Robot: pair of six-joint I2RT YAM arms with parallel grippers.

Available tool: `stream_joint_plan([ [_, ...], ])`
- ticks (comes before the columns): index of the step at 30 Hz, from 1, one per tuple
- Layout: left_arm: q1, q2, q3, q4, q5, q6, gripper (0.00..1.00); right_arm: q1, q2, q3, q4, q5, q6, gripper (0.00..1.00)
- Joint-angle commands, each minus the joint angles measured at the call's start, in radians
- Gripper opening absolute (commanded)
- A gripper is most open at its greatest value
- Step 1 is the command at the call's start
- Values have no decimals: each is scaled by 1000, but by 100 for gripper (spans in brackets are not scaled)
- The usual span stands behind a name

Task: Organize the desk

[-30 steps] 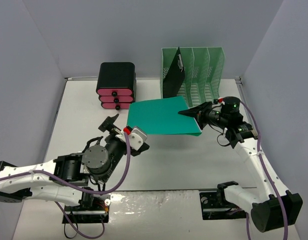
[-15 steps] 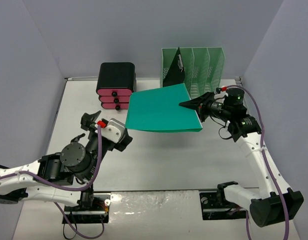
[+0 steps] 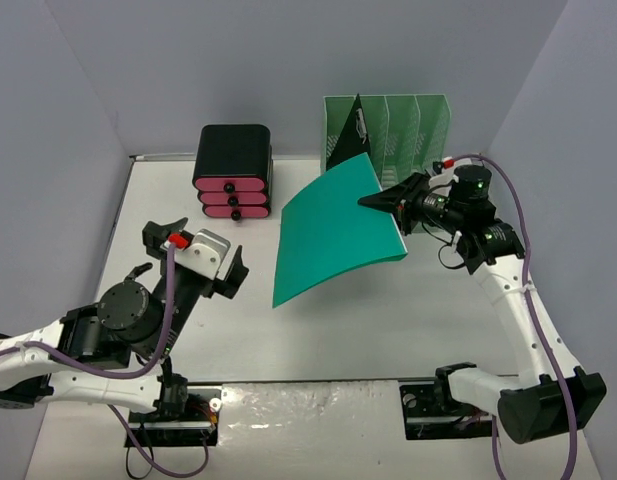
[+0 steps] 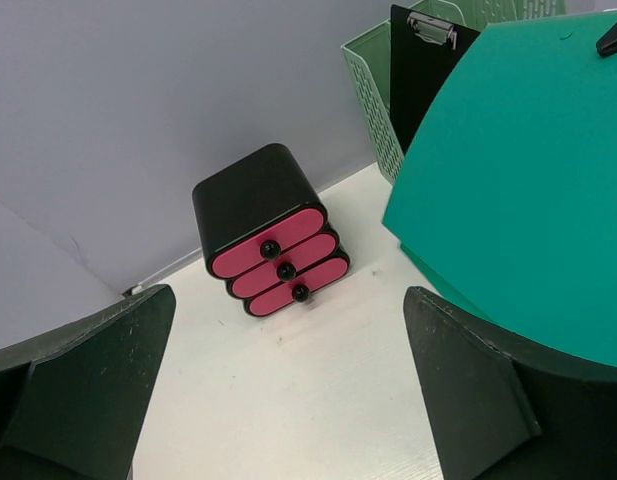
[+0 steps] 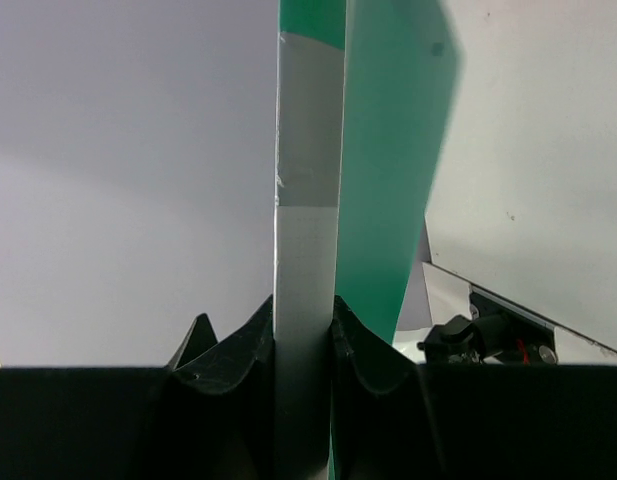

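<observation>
Filing unfinished: the right pincer (image 3: 376,203) pinches the green folder (image 3: 333,225) aloft over the desk (image 3: 388,320) beneath both arms, short of the rack (image 3: 418,130) at one o'clock, while the left pincer (image 3: 148,250) stands spread, empty.

Plain pale grey walls (image 3: 288,60) stand at the back and both sides, evenly lit.

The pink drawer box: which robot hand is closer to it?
Left. The left gripper hovers open in front of the drawer box; the right gripper is farther right, pinching the green folder.
</observation>
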Motion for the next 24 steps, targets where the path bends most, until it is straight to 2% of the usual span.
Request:
stream_joint_plan([
  [1, -4, -28, 34, -53, -15, -52, 97, -9, 32, 112, 96, -53, -43, 0],
  [9, -5, -48, -24, -43, -54, -59, 97, -10, 108, 287, 94, -82, -124, 0],
  [17, -3, -30, -69, -11, -84, -60, 97, -19, 148, 470, 88, -17, -354, 0],
  [24, -3, 16, -47, -105, -74, -187, 97, -63, 267, 627, -3, -25, -467, 0],
])
